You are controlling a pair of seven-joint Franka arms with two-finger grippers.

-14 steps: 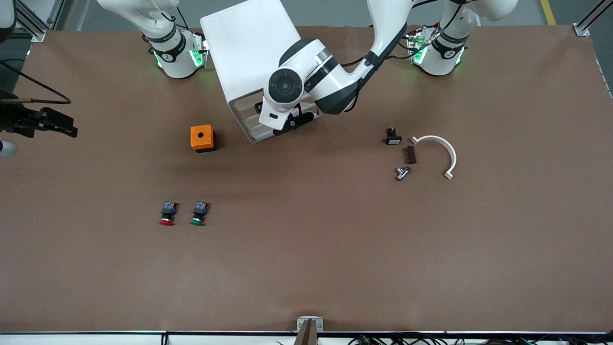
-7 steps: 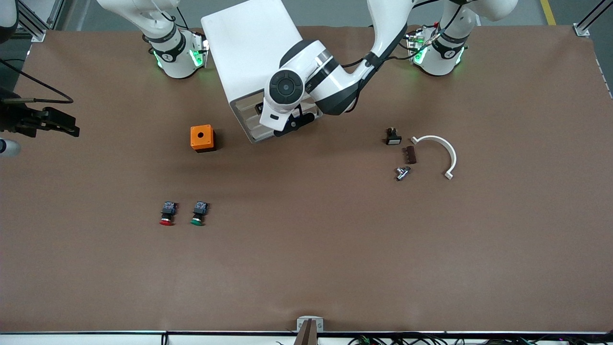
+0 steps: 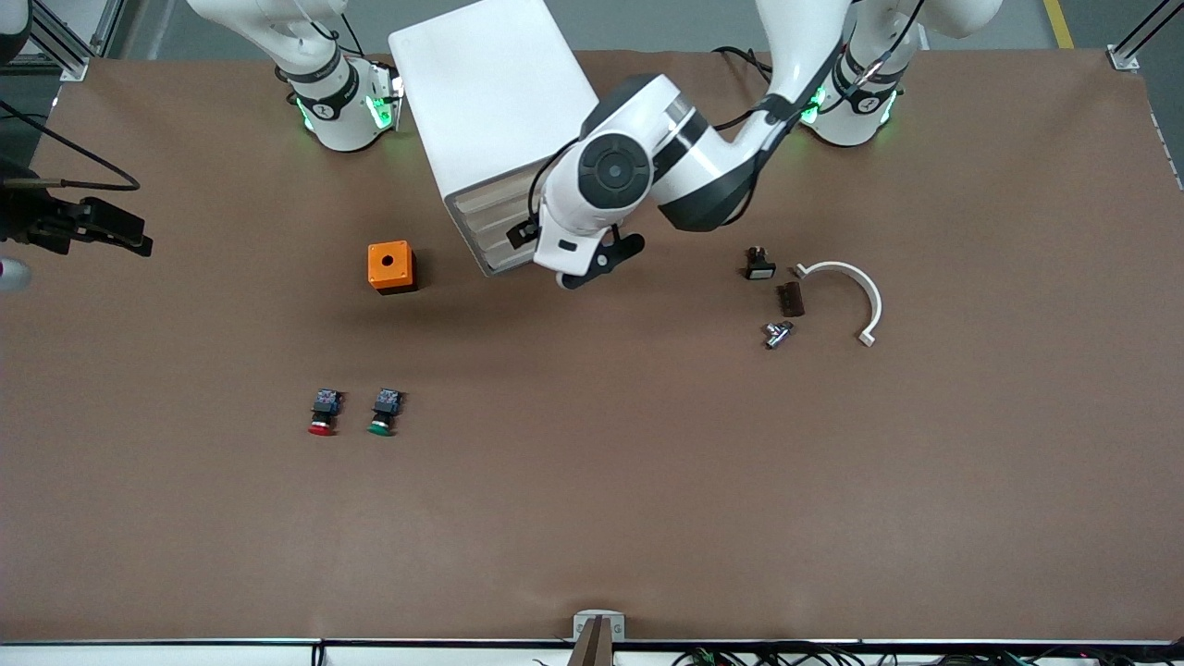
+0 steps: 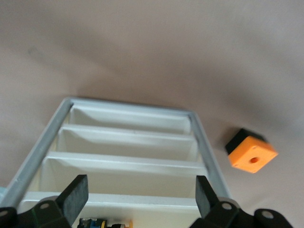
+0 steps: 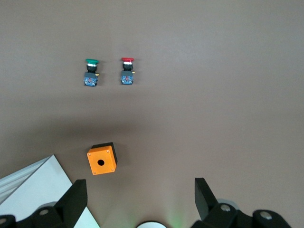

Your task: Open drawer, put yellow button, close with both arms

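The white cabinet (image 3: 486,102) stands at the robots' side of the table. The drawer (image 3: 490,192) is its uppermost one, and its front looks level with the three below. The left arm's wrist (image 3: 592,199) hangs in front of the cabinet and hides the fingers there. In the left wrist view the left gripper (image 4: 140,197) is open and holds nothing, facing the drawer (image 4: 118,202). A bit of the yellow button (image 4: 127,222) shows inside it at the view's edge. The right gripper (image 3: 137,242) waits open over the table's edge at the right arm's end, also open in its own view (image 5: 138,197).
An orange box with a hole (image 3: 390,266) sits beside the cabinet. A red-capped button (image 3: 322,413) and a green-capped one (image 3: 383,413) lie nearer the front camera. Toward the left arm's end lie a black part (image 3: 760,265), a brown block (image 3: 791,298), a metal fitting (image 3: 777,334) and a white curved piece (image 3: 846,296).
The left arm's hand has risen and shifted a little at the cabinet's front. Its fingers stayed open. The right gripper has barely shifted.
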